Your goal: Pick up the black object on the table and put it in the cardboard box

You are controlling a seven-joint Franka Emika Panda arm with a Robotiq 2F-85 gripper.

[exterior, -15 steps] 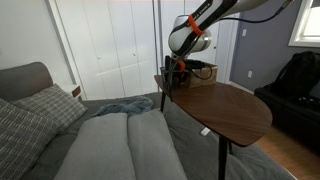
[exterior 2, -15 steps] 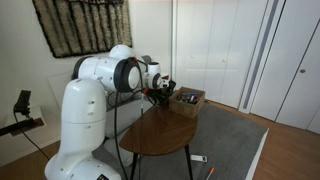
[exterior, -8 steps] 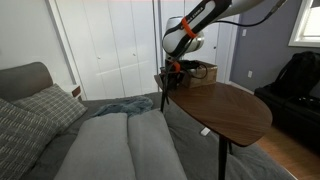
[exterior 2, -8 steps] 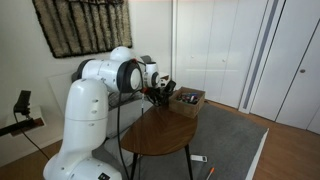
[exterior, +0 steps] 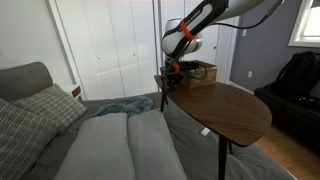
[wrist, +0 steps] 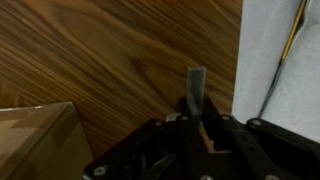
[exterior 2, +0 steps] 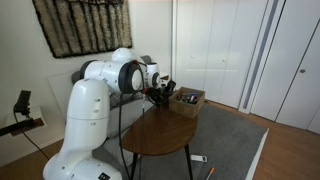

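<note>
My gripper (wrist: 190, 128) is shut on the black object (wrist: 193, 90), a dark slim upright piece that sticks out beyond the fingertips over the wooden table (wrist: 110, 55). The cardboard box (wrist: 35, 140) lies at the lower left of the wrist view, beside the gripper. In both exterior views the gripper (exterior: 174, 72) (exterior 2: 160, 95) hangs at the table's far end, close beside the box (exterior: 201, 72) (exterior 2: 188, 99). The black object is too small to make out there.
The table (exterior: 232, 108) (exterior 2: 165, 128) is oval, on thin legs. A bed with pillows (exterior: 40, 110) lies beside it. A large black bag (exterior: 295, 85) stands by the wall. White closet doors (exterior 2: 215, 45) are behind. A cable (wrist: 285, 50) runs past the table edge.
The arm's wrist shifted slightly away from the box a second ago. Since half a second ago the gripper has closed, and the arm has barely moved.
</note>
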